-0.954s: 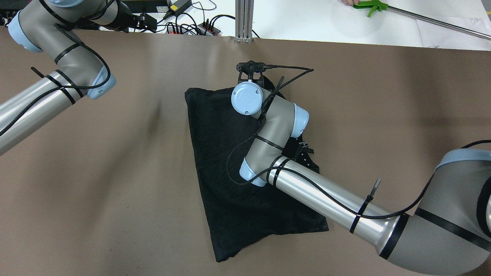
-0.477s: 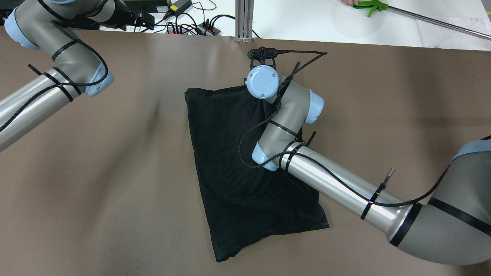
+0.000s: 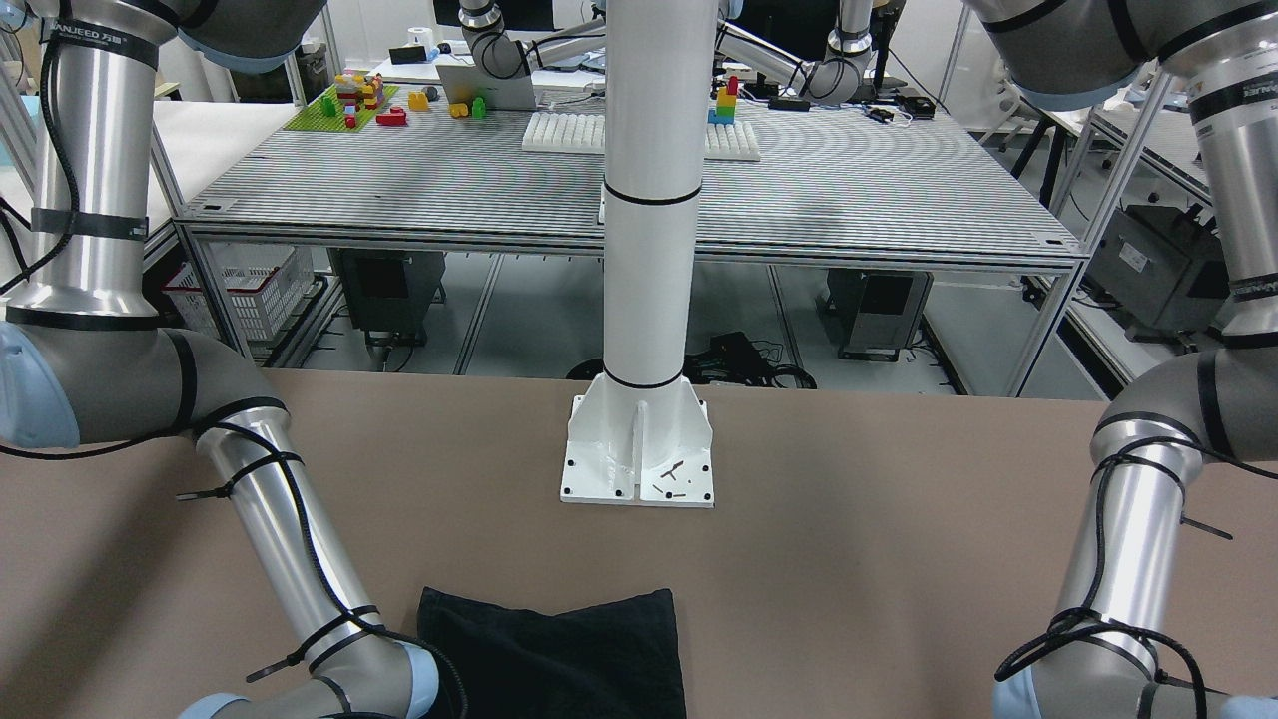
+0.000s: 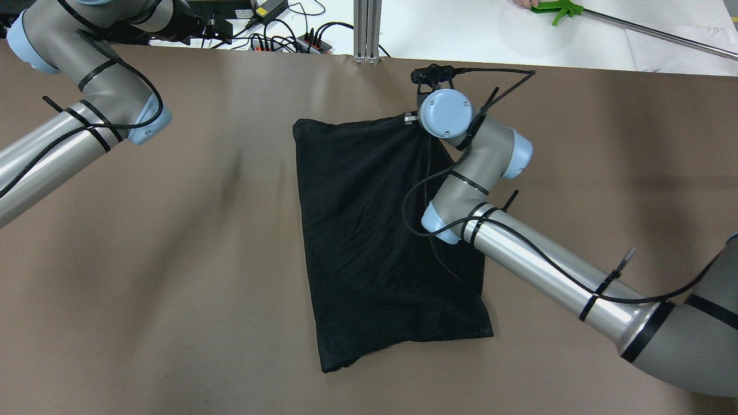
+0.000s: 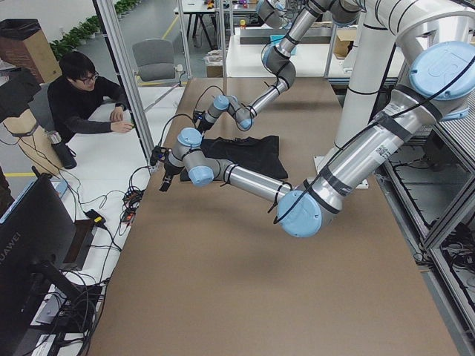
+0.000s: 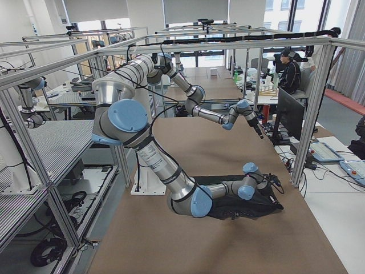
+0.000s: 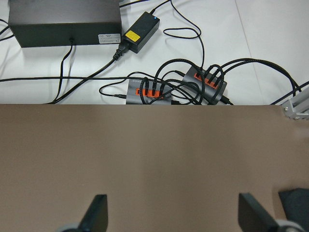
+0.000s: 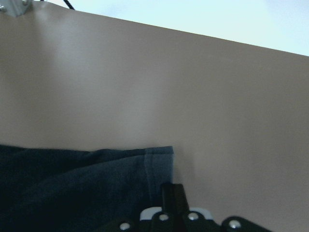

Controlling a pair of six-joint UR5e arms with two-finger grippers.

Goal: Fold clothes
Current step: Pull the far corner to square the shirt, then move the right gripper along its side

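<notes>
The clothes are one black garment (image 4: 375, 230) lying flat on the brown table, also seen in the front view (image 3: 559, 659) and the side views (image 5: 245, 152) (image 6: 245, 208). My right gripper (image 4: 410, 118) is at the garment's far right corner. In the right wrist view the right gripper (image 8: 169, 193) is shut on the stitched hem band (image 8: 157, 157). My left gripper (image 7: 175, 215) hovers open over bare table near the far left edge, well apart from the garment; its fingers (image 7: 98, 212) stand wide with nothing between them.
Power strips and cables (image 7: 203, 84) and a black box (image 7: 65, 21) lie just past the far table edge. An aluminium post (image 4: 367, 29) stands at the far middle. The white pillar's base plate (image 3: 639, 449) is bolted near the robot. A person (image 5: 82, 96) sits beyond the table.
My right gripper has moved right and toward the far edge, dragging the garment's far corner with it; the garment shifted right and spread wider. The left arm rose slightly, then held still.
</notes>
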